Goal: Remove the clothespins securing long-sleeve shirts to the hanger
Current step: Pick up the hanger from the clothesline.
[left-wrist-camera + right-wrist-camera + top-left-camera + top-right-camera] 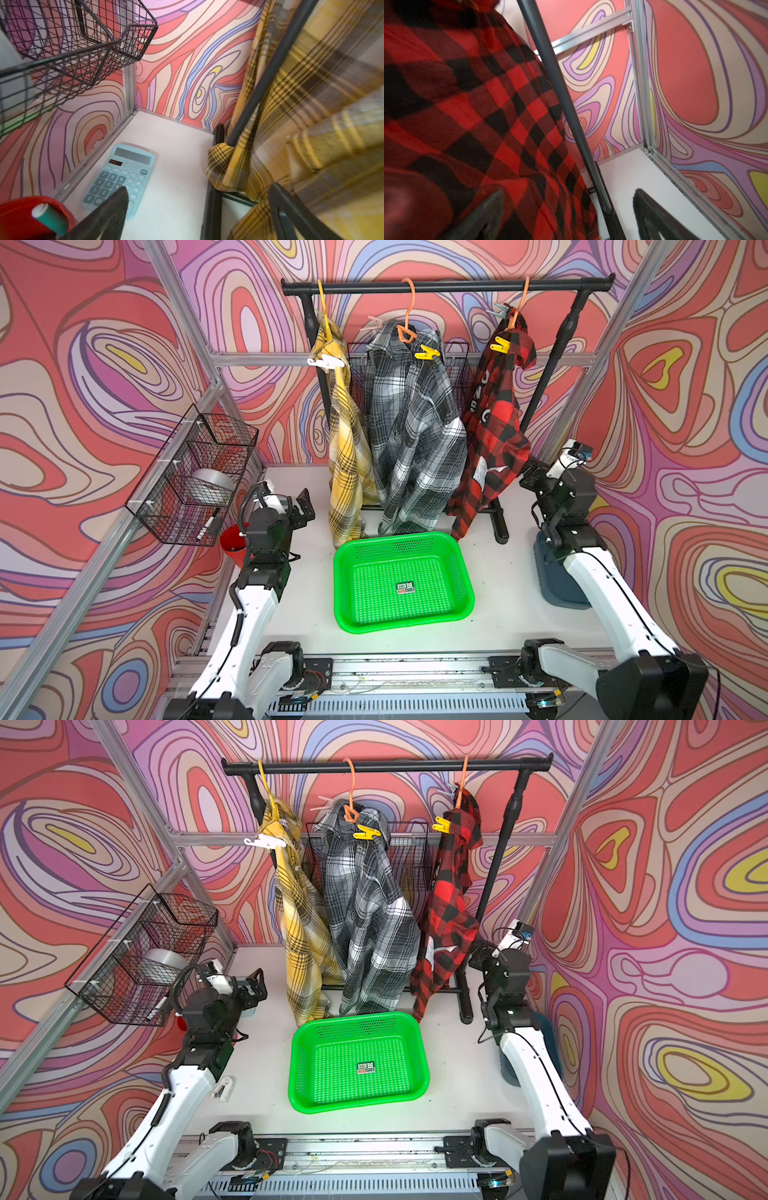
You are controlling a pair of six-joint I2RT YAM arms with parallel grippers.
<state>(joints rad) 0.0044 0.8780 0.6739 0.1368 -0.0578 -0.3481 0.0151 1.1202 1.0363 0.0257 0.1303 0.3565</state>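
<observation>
Clothespins all sit high on the hangers under the rail (446,285), well above both pairs of jaws. A white pin (326,361) is on the yellow shirt (347,439). A pink pin (376,323) and a yellow pin (427,352) are on the grey shirt (415,427). A second yellow pin (500,344) and a teal pin (498,310) are on the red shirt (494,418). The three shirts hang side by side between the two pairs of jaws, their hems down near the tabletop (498,572). The left jaws, at the end of the left arm (253,601), stand spread wide and hold nothing, with the yellow shirt just beside them. In the left wrist view one finger (110,214) shows in front of a blue calculator (124,172), and the other finger (291,209) is close to yellow plaid. Whether it touches the cloth cannot be told. The right jaws, on the right arm (598,585), are likewise released and empty, beside the red shirt. In the right wrist view one finger (488,216) overlaps the red check, contact unclear. The rack post (560,104) runs beyond the gap, and the other finger (654,214) is over bare tabletop. A green basket (374,593) lies between the arms, in front of both pairs of jaws.
</observation>
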